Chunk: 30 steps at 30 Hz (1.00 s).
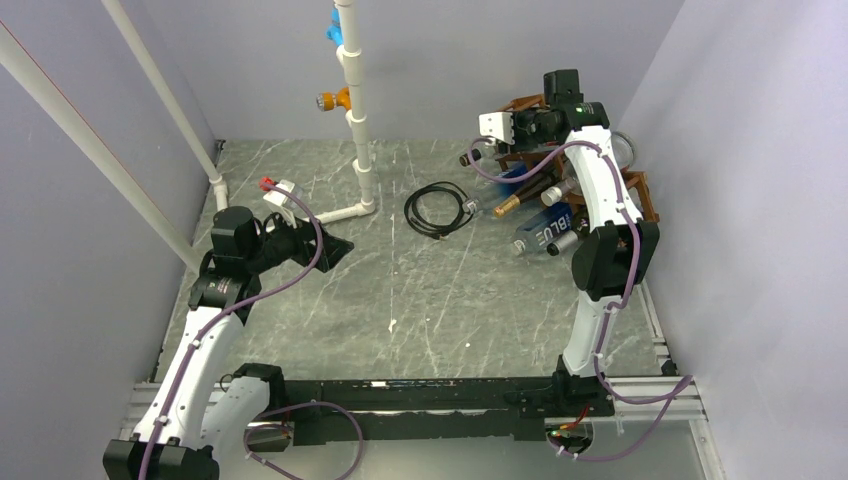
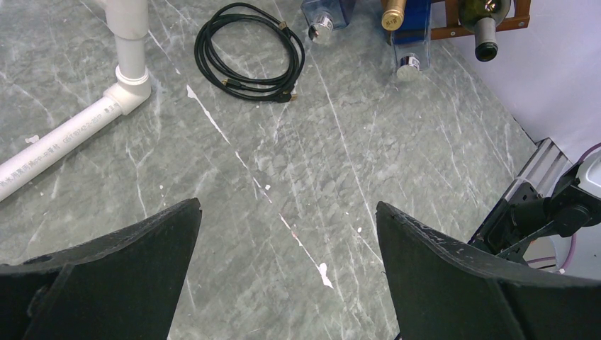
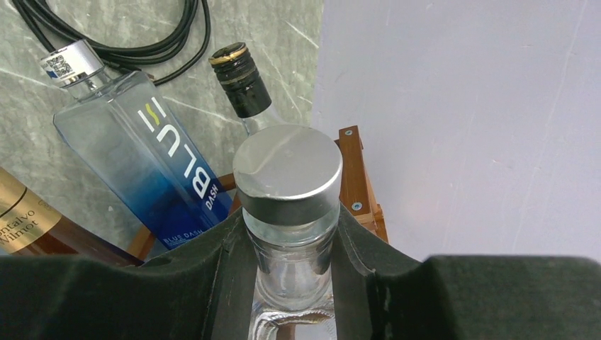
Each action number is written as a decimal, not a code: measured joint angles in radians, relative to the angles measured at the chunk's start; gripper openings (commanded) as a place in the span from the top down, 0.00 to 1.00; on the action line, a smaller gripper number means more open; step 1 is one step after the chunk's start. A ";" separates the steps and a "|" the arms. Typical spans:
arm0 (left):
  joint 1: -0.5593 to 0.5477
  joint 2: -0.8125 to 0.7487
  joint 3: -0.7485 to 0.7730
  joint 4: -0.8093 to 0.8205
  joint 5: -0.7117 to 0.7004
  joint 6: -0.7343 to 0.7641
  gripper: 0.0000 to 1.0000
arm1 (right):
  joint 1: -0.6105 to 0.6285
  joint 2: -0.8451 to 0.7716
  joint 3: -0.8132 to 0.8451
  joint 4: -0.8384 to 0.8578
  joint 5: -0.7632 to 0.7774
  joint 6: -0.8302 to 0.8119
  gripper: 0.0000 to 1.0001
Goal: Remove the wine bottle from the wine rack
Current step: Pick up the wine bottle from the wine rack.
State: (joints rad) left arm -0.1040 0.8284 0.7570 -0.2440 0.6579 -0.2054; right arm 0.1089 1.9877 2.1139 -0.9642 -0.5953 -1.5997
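The wine bottle (image 3: 287, 170), clear glass with a silver cap, has its neck clamped between the black fingers (image 3: 227, 248) of my right gripper (image 3: 287, 237), which is shut on it just under the cap. It sits at the upper part of the reddish-brown wooden wine rack (image 3: 352, 177). From above, my right gripper (image 1: 488, 150) reaches into the wine rack (image 1: 640, 195) at the back right. My left gripper (image 2: 287, 212) hangs open over bare table at the left, also visible from above (image 1: 335, 248), and holds nothing.
More bottles lie in the rack: a blue "BLUE DASH" bottle (image 3: 149, 156), a dark-capped one (image 3: 241, 78) and an amber-labelled one (image 3: 21, 227). A coiled black cable (image 1: 438, 208) lies mid-table. White pipework (image 1: 355, 110) stands at the back left. Walls close in on both sides.
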 measured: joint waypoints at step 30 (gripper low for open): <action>0.003 0.000 0.000 0.000 0.000 0.000 0.01 | -0.041 -0.009 0.074 0.134 -0.113 0.422 1.00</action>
State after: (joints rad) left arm -0.1013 0.8280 0.7567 -0.2440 0.6579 -0.2054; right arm 0.0681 1.9789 2.1883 -0.8307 -0.7082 -1.1778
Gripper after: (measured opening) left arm 0.992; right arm 0.393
